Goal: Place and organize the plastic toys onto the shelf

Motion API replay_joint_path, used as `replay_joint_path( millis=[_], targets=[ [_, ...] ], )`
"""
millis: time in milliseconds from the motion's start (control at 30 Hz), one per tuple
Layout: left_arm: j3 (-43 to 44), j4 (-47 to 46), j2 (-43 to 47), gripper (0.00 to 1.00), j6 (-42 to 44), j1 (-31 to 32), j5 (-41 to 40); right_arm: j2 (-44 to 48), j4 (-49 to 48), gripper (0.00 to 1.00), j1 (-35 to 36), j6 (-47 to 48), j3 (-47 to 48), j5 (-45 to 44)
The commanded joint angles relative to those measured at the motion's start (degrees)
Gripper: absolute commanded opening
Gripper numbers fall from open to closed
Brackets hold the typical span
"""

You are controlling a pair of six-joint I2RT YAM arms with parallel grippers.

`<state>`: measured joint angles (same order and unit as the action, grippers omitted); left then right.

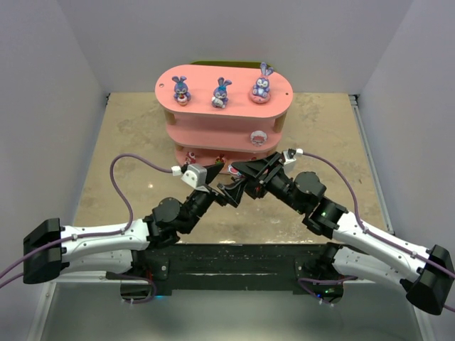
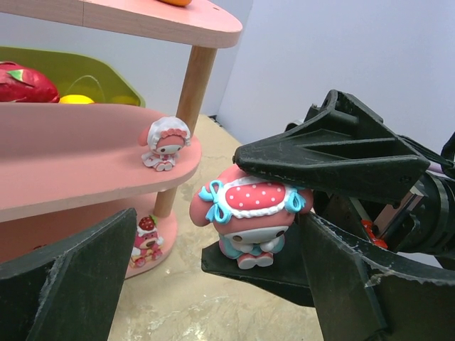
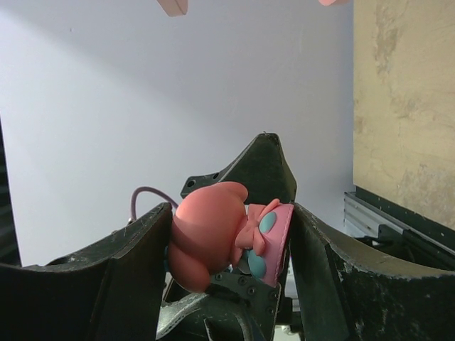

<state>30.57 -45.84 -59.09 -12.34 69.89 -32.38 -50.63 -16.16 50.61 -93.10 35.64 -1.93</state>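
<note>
The pink shelf (image 1: 234, 106) stands at the back middle with three purple-blue bunnies (image 1: 221, 92) on its top board. A white and pink figure (image 2: 165, 142) stands on the middle board. A red and pink figure (image 2: 144, 238) stands on the bottom board. My right gripper (image 1: 247, 172) is shut on a pink figurine with a red dotted bonnet (image 2: 249, 213), held above the table in front of the shelf; it also shows in the right wrist view (image 3: 220, 238). My left gripper (image 1: 229, 190) is open, its fingers (image 2: 64, 284) either side of that figurine, not gripping it.
A green tray (image 2: 85, 71) with a red fruit (image 2: 21, 82) and a yellow item sits behind the shelf. White walls close in the left, right and back. The two grippers meet nose to nose just in front of the shelf's bottom board.
</note>
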Motion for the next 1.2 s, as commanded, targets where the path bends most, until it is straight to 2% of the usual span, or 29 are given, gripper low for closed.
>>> replay_joint_path(
  millis=[0, 267, 533, 733, 933, 1167],
  targets=[
    [-0.59, -8.99, 0.21, 1.00, 2.40, 0.25, 0.03, -0.17, -1.68, 0.35, 0.02, -0.50, -0.13, 0.44],
    [0.11, -9.26, -1.46, 1.00, 4.69, 0.25, 5.48, -0.08, -1.42, 0.35, 0.10, -0.51, -0.13, 0.35],
    [1.86, -7.24, -2.87, 0.99, 3.55, 0.25, 1.45, 0.01, -1.77, 0.35, 0.02, -0.59, -0.48, 0.97],
    [0.99, -10.05, -2.79, 0.92, 3.20, 0.25, 0.74, 0.36, -1.33, 0.35, 0.02, -0.42, -0.92, 0.88],
    [0.02, -12.43, -2.43, 0.94, 3.37, 0.25, 0.74, 0.18, -1.41, 0.35, 0.02, -0.50, -1.18, 1.23],
    [0.64, -11.37, -3.31, 0.74, 3.20, 0.25, 0.30, 0.36, -1.59, 0.35, 0.02, -0.68, -1.54, 1.32]
  ],
)
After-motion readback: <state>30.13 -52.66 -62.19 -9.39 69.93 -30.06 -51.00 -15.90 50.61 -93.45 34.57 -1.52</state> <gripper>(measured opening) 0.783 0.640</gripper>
